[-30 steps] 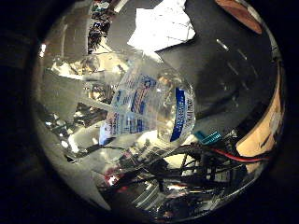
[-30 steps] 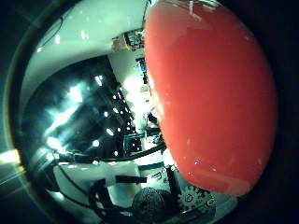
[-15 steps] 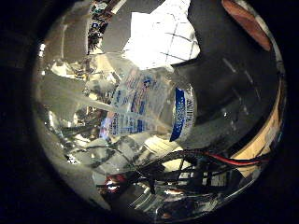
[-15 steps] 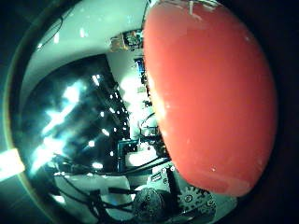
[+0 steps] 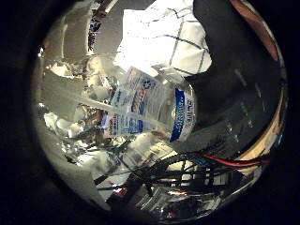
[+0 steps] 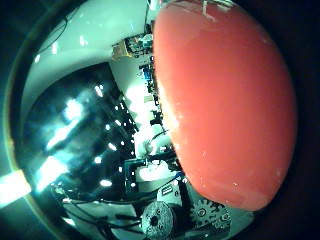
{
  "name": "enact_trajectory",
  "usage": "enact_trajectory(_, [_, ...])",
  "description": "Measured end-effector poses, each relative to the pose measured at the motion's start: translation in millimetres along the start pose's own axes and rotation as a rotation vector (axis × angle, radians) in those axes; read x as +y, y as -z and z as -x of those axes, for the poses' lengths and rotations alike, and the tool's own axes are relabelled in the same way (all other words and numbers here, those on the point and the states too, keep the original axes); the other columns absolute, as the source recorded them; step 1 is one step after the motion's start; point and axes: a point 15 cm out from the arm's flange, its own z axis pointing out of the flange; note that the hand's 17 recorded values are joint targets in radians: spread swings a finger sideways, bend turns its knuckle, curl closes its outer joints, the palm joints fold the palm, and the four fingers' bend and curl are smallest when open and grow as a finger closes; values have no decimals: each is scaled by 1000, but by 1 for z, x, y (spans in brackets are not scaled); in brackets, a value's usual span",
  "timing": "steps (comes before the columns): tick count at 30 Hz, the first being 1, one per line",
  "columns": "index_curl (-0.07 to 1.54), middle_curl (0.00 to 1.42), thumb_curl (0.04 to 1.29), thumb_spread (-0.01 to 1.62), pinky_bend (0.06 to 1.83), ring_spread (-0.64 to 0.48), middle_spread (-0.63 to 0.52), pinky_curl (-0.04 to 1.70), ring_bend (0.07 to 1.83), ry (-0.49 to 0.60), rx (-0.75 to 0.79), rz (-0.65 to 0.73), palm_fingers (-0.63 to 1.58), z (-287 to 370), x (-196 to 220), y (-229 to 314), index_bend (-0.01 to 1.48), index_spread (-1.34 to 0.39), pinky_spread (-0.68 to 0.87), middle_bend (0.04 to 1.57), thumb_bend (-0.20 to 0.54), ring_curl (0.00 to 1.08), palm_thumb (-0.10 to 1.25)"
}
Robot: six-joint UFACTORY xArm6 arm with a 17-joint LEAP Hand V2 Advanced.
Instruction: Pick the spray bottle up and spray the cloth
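Observation:
A clear spray bottle (image 5: 141, 103) with a blue and white label fills the middle of the right little finger side palm view, close to the palm. Its red top (image 6: 225, 100) fills much of the right thumb side palm view. A white cloth (image 5: 169, 37) with thin dark checks lies crumpled on the dark table (image 5: 234, 66) beyond the bottle.
A pale wooden edge (image 5: 272, 122) runs along the side of the dark table. Room clutter and bright lights (image 6: 140, 110) show past the red top.
The cloth looks larger and nearer in the little finger side view, so the hand has moved towards it. The bottle keeps its place against the palm.

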Motion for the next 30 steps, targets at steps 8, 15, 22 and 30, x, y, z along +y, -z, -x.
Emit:
enact_trajectory(8, [868, 981, 814, 988, 1012, -249, -202, 1534, 1337, 39, 31, -31, 1086, 35, 9, 13, 1145, -246, -162, 1264, -14, 891, 951])
enact_trajectory(15, [865, 981, 813, 988, 1011, -249, -202, 1534, 1335, 23, 13, -17, 1087, 27, 5, 7, 1149, -253, -159, 1262, -14, 891, 951])
enact_trajectory(22, [862, 982, 812, 988, 1011, -249, -202, 1534, 1335, -23, -53, -10, 1087, 11, -4, -2, 1150, -254, -158, 1262, -14, 891, 951])
enact_trajectory(30, [860, 982, 812, 988, 1011, -249, -202, 1534, 1335, 41, -100, -92, 1087, 48, -9, 14, 1152, -254, -156, 1262, -14, 892, 951])
